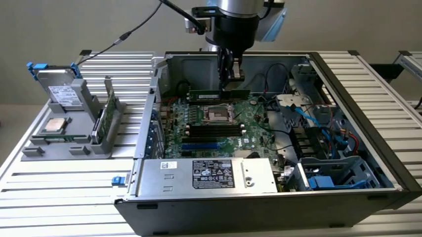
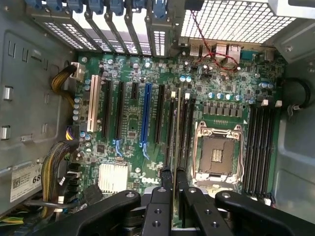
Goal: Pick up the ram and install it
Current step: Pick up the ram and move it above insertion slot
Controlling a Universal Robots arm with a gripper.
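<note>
The ram (image 1: pixel 218 94), a long narrow green stick, hangs level inside the open computer case (image 1: pixel 369 98), above the middle of the motherboard (image 1: pixel 254 123). My gripper (image 1: pixel 231 80) reaches down from above and is shut on the stick's top edge near its middle. In the wrist view the black fingers (image 2: pixel 165 183) pinch the ram (image 2: pixel 175 128), which shows edge-on as a thin strip. It lies over the board between the expansion slots and the empty processor socket (image 2: pixel 216 155). The black memory slots (image 1: pixel 212 131) lie nearer the case front, past the socket (image 1: pixel 218 113).
A grey holder (image 1: pixel 39 150) at the exterior view's left carries a silver processor chip (image 1: pixel 54 126), an upright green card (image 1: pixel 105 116) and a drive (image 1: pixel 63 91). Inside the case are the power supply (image 1: pixel 211 175), blue and black cables (image 1: pixel 316 118) and the case walls.
</note>
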